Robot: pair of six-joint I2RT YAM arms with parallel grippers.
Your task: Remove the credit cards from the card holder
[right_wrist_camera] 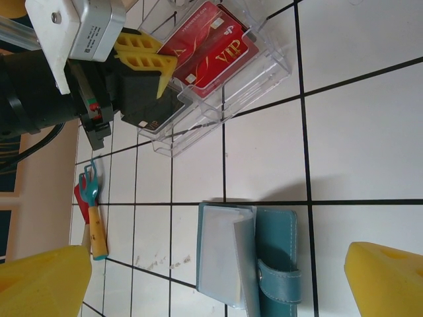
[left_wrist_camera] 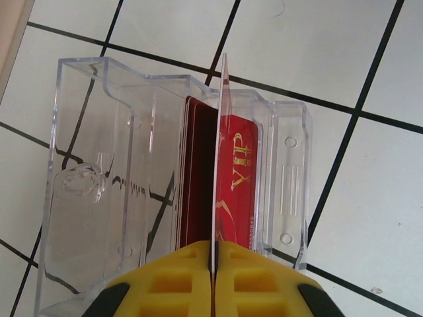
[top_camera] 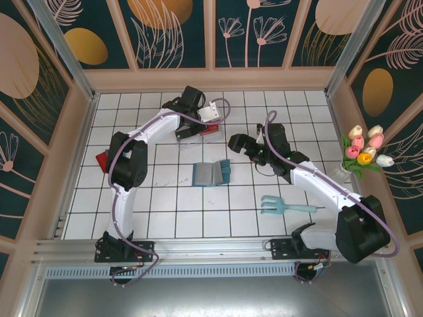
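Observation:
The teal card holder (top_camera: 211, 174) lies open on the tiles, its clear sleeves (right_wrist_camera: 228, 254) turned up and its snap strap off to the right. My right gripper (right_wrist_camera: 211, 267) hovers open above it, one yellow finger on each side. At the back, my left gripper (left_wrist_camera: 213, 246) is shut on a red credit card (right_wrist_camera: 153, 112). That card shows edge-on (left_wrist_camera: 219, 152) in the left wrist view, standing in the clear tray (left_wrist_camera: 86, 178). Red credit cards (left_wrist_camera: 241, 178) with gold "VIP" lettering lie in the tray's neighbouring slot (right_wrist_camera: 211, 49).
A light teal fork toy (top_camera: 281, 207) lies on the tiles at front right. A red and teal toy with a wooden handle (right_wrist_camera: 92, 214) sits by the left wall. Tulips (top_camera: 365, 150) stand at the right wall. Open tiles surround the card holder.

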